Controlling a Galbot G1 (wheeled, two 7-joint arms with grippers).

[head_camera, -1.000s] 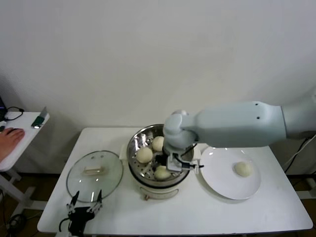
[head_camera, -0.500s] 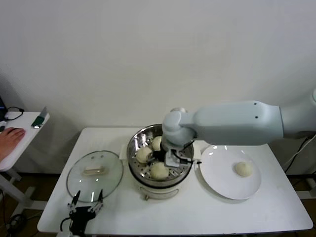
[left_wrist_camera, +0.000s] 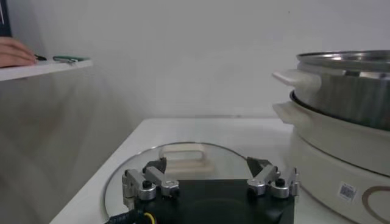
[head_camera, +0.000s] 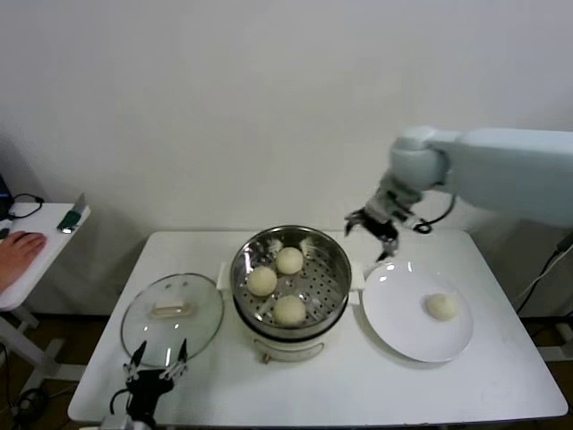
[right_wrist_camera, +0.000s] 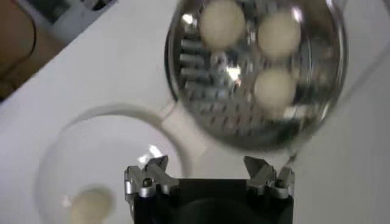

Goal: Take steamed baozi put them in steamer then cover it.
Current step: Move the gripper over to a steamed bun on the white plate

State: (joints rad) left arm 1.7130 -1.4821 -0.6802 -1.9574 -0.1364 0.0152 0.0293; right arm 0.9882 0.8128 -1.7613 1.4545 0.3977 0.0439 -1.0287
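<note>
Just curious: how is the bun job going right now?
Right gripper open, empty, raised beyond plate. Left gripper open, parked by lid. Three buns in steamer, one bun on plate. Nothing in the way.

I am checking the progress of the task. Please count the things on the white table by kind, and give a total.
Baozi in the steamer: 3
Baozi on the plate: 1
Steamer: 1
Plate: 1
Glass lid, lying beside the steamer: 1
Total: 7
</note>
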